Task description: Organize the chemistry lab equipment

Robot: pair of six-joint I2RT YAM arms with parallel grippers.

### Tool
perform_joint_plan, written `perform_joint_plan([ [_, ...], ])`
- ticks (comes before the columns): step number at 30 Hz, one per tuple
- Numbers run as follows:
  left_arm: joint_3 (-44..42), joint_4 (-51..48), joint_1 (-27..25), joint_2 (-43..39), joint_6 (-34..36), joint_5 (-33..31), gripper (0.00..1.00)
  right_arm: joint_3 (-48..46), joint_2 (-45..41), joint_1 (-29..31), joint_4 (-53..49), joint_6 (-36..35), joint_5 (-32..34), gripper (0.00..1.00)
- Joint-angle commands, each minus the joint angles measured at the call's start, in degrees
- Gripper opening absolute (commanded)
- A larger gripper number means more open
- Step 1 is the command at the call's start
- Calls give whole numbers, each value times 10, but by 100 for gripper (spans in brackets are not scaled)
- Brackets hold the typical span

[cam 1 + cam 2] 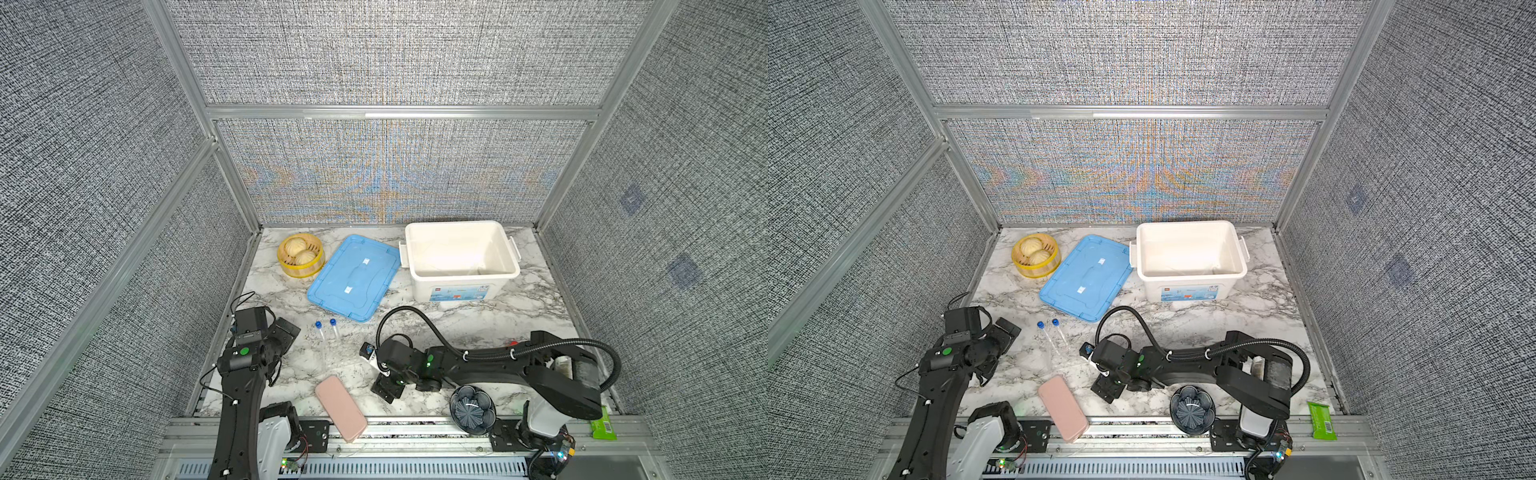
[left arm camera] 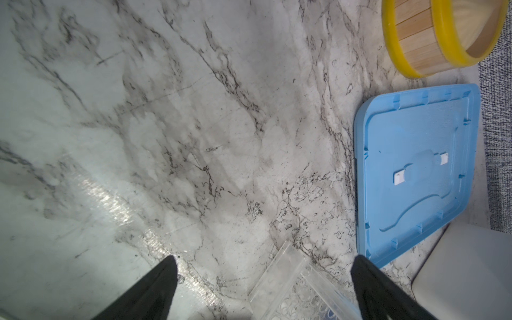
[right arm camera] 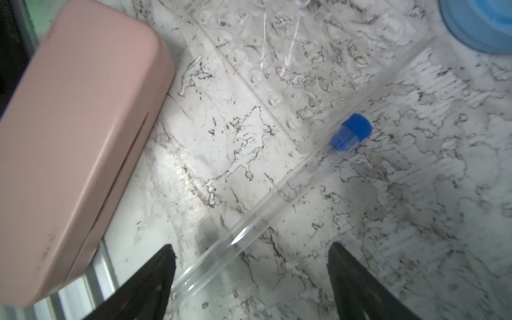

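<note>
Two clear tubes with blue caps (image 1: 320,332) (image 1: 1042,332) stand side by side in the clear plastic rack (image 1: 332,353) left of centre in both top views. A third blue-capped tube (image 3: 277,194) lies slanted in front of my right gripper (image 3: 252,248), its closed end close to one fingertip. That gripper (image 1: 376,371) is open just right of the rack (image 3: 277,69), with neither finger pressing the tube. My left gripper (image 2: 266,260) (image 1: 286,332) is open at the rack's left. A rack corner (image 2: 291,282) shows between its fingers.
A blue lid (image 1: 353,276) lies beside an open white bin (image 1: 453,286) at the back. A yellow steamer basket (image 1: 291,268) stands back left. A pink case (image 1: 340,407) overhangs the front edge. A dark fluted bowl (image 1: 473,409) and a green packet (image 1: 602,424) sit front right.
</note>
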Motion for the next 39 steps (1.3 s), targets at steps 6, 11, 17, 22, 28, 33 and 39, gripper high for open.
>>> perform_joint_plan([
  [6, -5, 9, 1, 7, -2, 6, 99, 0, 6, -5, -40, 47, 133, 84],
  [11, -9, 17, 1, 15, -2, 1, 99, -28, -14, -26, -42, 54, 146, 83],
  [17, -10, 29, 1, 31, 2, 5, 99, -13, -9, -55, -49, 36, 95, 83],
  [22, -15, 42, 1, 38, 0, 24, 99, 38, 41, -78, -100, 65, 61, 73],
  [28, -9, 31, 2, 36, 7, 14, 99, 93, 88, -106, -119, 91, 17, 55],
  [33, -13, 31, 3, 31, 10, 5, 99, 128, 117, -110, -129, 94, 5, 47],
  [39, -16, 36, 3, 36, 9, 17, 99, 155, 136, -114, -137, 96, -12, 32],
])
